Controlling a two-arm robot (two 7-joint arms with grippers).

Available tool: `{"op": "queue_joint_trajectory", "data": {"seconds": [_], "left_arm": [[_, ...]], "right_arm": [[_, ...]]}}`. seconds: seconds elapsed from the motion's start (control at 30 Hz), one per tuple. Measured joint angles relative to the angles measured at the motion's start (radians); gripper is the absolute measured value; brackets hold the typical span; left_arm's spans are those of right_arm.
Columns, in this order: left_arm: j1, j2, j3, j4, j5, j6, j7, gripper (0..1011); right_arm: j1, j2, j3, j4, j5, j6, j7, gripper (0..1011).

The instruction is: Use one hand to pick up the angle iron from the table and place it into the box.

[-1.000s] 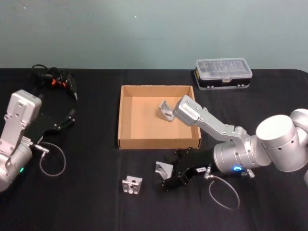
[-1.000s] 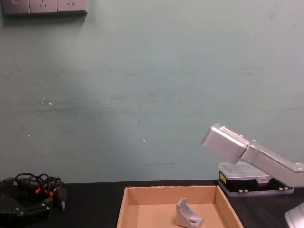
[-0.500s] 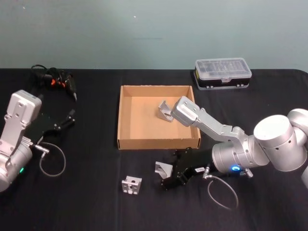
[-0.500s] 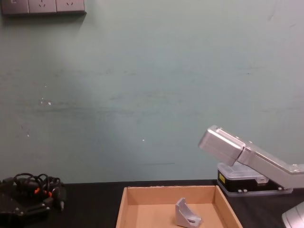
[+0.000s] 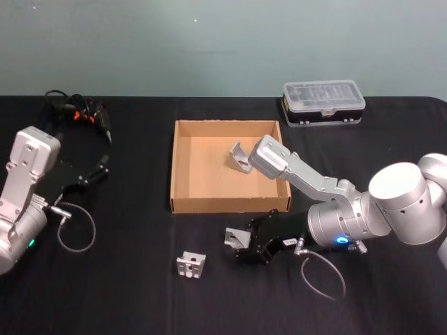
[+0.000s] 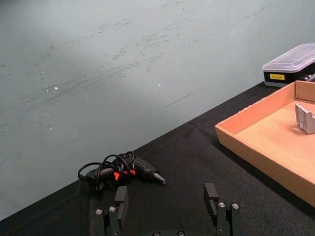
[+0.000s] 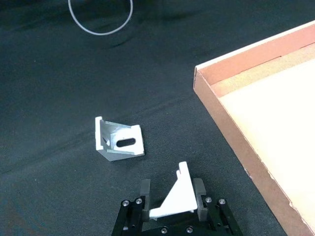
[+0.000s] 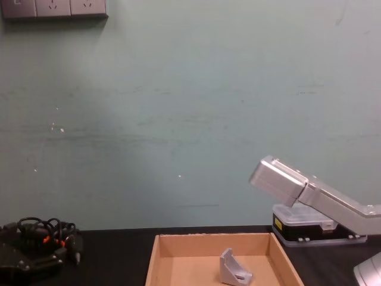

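Now R gripper (image 5: 242, 246) sits low over table (image 5: 126, 293), just in front of box (image 5: 223, 205) front wall, w/ fingers (image 7: 198, 189) closed narrow on angle iron (image 7: 178, 195), one each side; can't tell if iron is off the table. Box is tan, no lid, and holds one bracket (image 5: 239, 159) just right of its middle. 2nd bracket (image 5: 191, 265) lies loose on table just left of R gripper, apart from it. Clear-lid case (image 5: 324, 103) stands behind box to the right, contents too small to tell. L gripper (image 6: 166, 192) parked far left, fingers (image 6: 211, 196) wide; cable bundle (image 5: 77, 112) beyond it.
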Motion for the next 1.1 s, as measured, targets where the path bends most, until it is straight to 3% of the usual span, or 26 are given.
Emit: {"op": "queue_joint_trajectory", "data": {"seconds": [0.3, 0.53, 0.7, 0.87, 1.03, 1.1], "left_arm": [[0.000, 0.000, 0.000, 0.000, 0.000, 0.000, 0.000, 1011], [0.000, 0.000, 0.000, 0.000, 0.000, 0.000, 0.000, 1011], [0.000, 0.000, 0.000, 0.000, 0.000, 0.000, 0.000, 1012], [0.000, 0.000, 0.000, 0.000, 0.000, 0.000, 0.000, 1011], [0.000, 0.000, 0.000, 0.000, 0.000, 0.000, 0.000, 1011], [0.000, 0.000, 0.000, 0.000, 0.000, 0.000, 0.000, 1011]], "right_arm": [[-0.009, 0.006, 0.008, -0.018, -0.006, -0.009, -0.009, 520], [-0.025, 0.015, 0.048, -0.068, 0.007, -0.027, -0.023, 520], [-0.002, 0.009, 0.063, -0.076, 0.008, -0.038, -0.021, 520], [0.054, -0.023, 0.064, -0.030, 0.001, -0.050, -0.011, 520], [0.114, -0.070, 0.062, 0.055, -0.005, -0.066, 0.000, 520], [0.155, -0.104, 0.054, 0.127, -0.013, -0.083, 0.013, 520]]}}
